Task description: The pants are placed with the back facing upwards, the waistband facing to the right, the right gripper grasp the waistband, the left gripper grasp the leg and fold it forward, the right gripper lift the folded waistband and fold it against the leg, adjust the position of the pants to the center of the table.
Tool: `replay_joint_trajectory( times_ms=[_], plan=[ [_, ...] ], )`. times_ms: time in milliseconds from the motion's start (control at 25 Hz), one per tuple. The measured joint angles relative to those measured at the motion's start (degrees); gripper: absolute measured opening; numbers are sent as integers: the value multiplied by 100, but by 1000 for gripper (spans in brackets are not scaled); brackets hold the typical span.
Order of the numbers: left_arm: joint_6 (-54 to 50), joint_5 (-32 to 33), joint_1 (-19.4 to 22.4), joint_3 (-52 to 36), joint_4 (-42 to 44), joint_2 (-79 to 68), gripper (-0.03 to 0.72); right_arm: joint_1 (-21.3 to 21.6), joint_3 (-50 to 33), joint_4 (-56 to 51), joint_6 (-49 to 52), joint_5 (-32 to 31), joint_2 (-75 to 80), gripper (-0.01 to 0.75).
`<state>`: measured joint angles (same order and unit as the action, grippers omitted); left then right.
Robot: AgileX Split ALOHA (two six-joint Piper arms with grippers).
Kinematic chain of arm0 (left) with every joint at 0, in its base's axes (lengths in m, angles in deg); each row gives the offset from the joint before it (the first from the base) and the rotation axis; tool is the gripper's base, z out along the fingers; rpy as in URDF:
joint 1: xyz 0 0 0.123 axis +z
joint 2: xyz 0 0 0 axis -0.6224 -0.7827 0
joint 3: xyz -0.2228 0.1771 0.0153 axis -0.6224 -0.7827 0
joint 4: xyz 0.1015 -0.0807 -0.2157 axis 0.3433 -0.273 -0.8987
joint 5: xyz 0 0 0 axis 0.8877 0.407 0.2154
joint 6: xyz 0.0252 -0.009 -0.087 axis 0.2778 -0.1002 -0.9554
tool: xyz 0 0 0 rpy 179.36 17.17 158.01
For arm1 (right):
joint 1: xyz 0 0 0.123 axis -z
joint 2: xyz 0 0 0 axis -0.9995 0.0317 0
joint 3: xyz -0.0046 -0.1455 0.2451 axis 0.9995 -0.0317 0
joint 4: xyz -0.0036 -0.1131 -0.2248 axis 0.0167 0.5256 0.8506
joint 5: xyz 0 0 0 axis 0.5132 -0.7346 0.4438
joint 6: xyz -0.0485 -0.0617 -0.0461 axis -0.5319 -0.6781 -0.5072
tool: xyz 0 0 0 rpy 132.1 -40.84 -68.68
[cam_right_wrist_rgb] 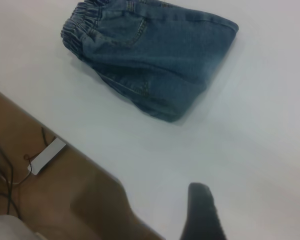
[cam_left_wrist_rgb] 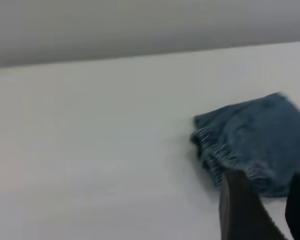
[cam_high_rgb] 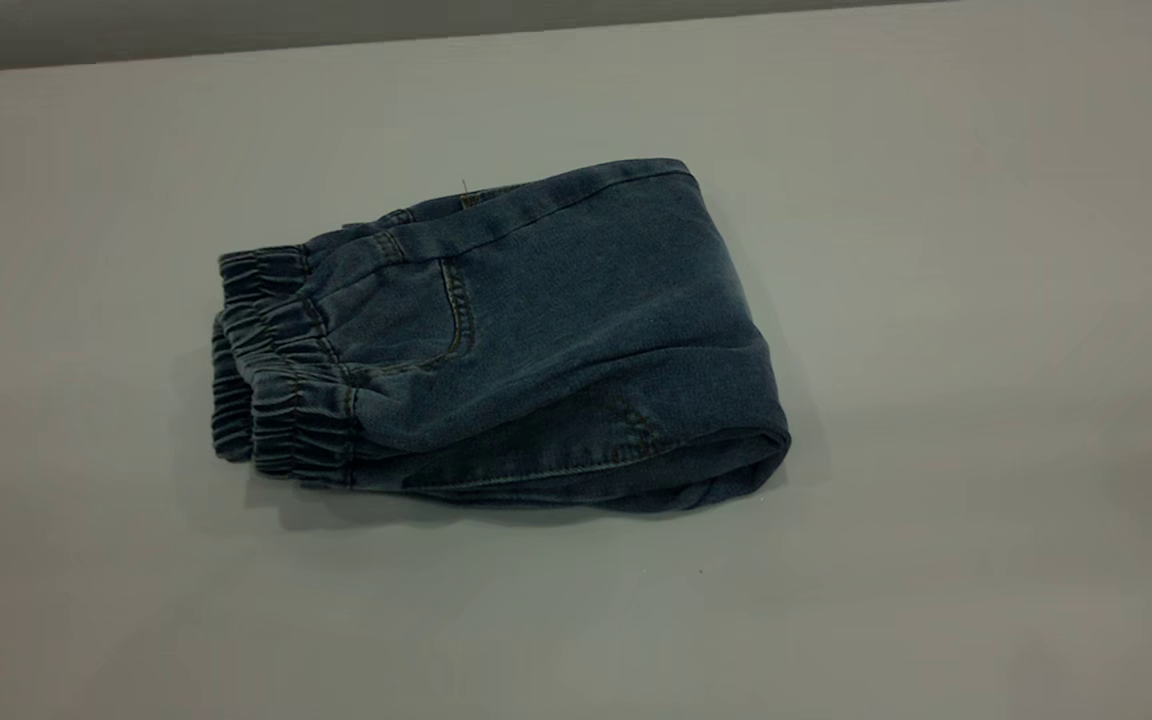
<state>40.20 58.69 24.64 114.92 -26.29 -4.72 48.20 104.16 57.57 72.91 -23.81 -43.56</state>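
The pale surface (cam_high_rgb: 986, 300) is carrying only the folded pants (cam_high_rgb: 536, 340); nothing is lying on the cloth or crowding it. Off the surface's edge, in the right wrist view, a brown floor (cam_right_wrist_rgb: 65, 200) is showing, with a small white box (cam_right_wrist_rgb: 47, 156) and thin dark cables (cam_right_wrist_rgb: 10, 185) lying on it.

In the exterior view the pants are sitting near the middle of the surface as a compact blue denim bundle, the gathered elastic waistband (cam_high_rgb: 281, 370) pointing toward 9 o'clock and the rounded fold toward 3 o'clock, a front pocket facing up.

The left pincer (cam_left_wrist_rgb: 277, 210) is hanging apart from the cloth, high above the surface, its two dark fingers (cam_left_wrist_rgb: 240, 210) standing apart with nothing between them. Of the right pincer (cam_right_wrist_rgb: 202, 212) only one dark finger is showing, well apart from the pants above bare surface; how wide it is standing I cannot tell
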Motion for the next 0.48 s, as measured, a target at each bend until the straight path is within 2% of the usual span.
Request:
replay_joint_trajectory(
  times_ms=[360,480],
  plan=[
    [-174,-656,0,-1139,-176,-2,239,6,0,0,0,0,0,405],
    [-19,-952,0,-1168,-8,-2,239,256,0,0,0,0,0,405]
  ],
)
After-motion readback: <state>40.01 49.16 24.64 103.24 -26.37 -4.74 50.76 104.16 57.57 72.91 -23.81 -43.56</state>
